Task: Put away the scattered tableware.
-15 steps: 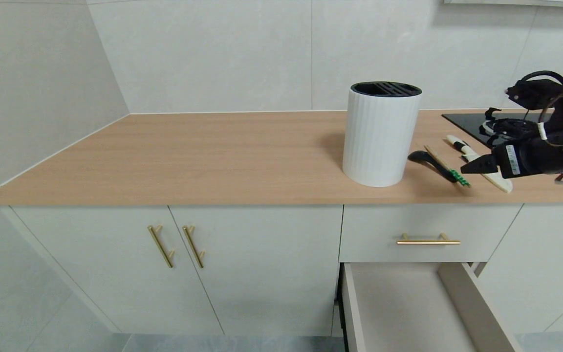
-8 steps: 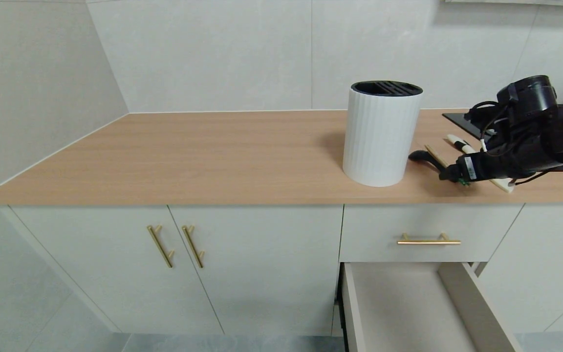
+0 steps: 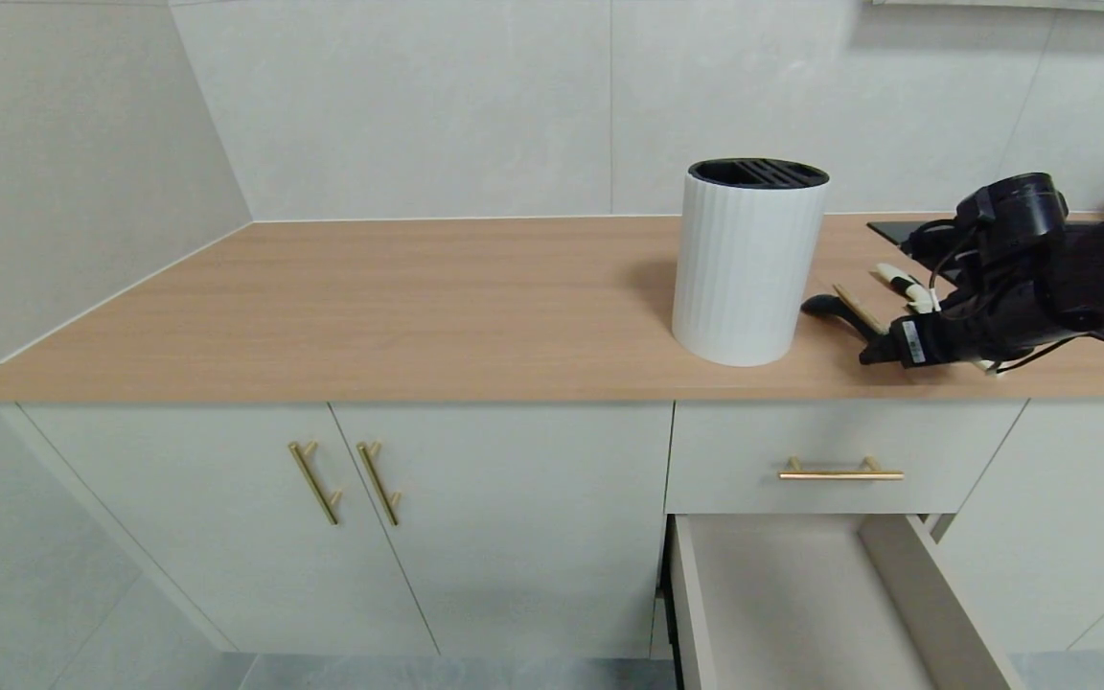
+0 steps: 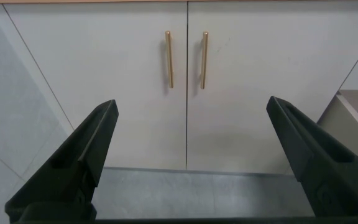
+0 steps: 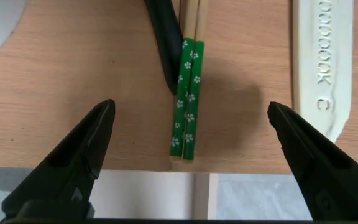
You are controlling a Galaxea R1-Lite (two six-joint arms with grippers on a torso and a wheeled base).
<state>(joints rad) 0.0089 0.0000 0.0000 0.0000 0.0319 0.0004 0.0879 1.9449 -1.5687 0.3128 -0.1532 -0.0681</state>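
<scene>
In the head view the right gripper [image 3: 876, 355] hung low over the countertop [image 3: 418, 307] just right of the white holder [image 3: 748, 264]. It was apparently lined up on the chopsticks [image 3: 854, 305], which lay beside a black spoon [image 3: 825, 307], long axis running from the back toward the front edge. The left wrist view had the left gripper [image 4: 191, 107] spread wide before the cabinet doors [image 4: 241, 93], seemingly parked clear. In the right wrist view the right fingers [image 5: 92, 137] stood apart, straddling the pair's green ends, which pointed at the countertop's edge.
</scene>
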